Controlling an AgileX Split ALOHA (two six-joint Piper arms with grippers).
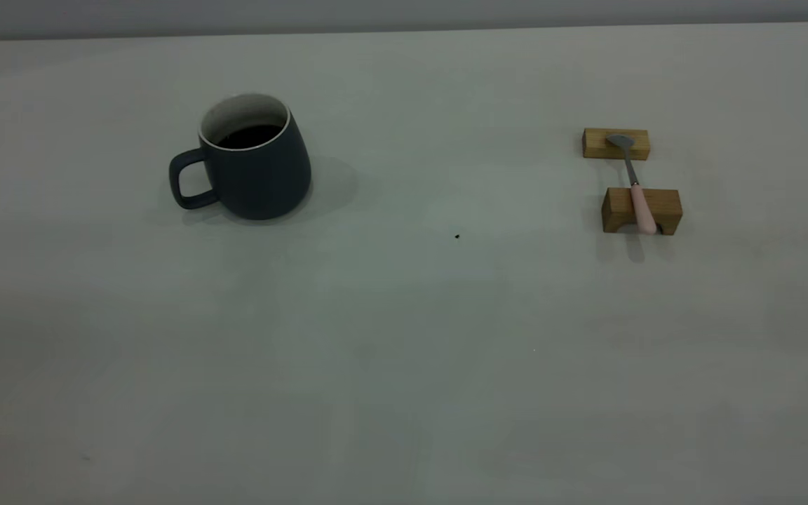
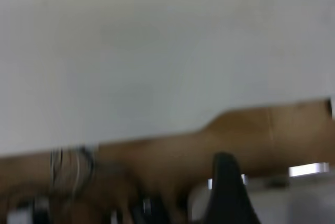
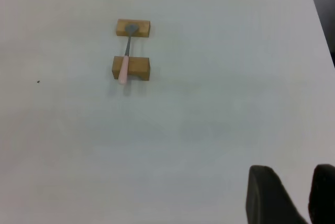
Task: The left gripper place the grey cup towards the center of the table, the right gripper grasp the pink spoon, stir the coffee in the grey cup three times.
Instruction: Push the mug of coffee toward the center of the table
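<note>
The grey cup stands upright on the left half of the table, handle pointing left, with dark coffee inside. The pink spoon lies at the right across two wooden blocks, bowl on the far block and pink handle over the near one; the right wrist view shows the spoon far ahead. My right gripper hovers over bare table, well short of the spoon, open by a narrow gap with nothing in it. My left gripper shows only as a black shape near the table edge. Neither arm appears in the exterior view.
The far wooden block and the near notched block carry the spoon. A tiny dark speck marks the table's middle. The left wrist view shows the table edge with a brown floor beyond.
</note>
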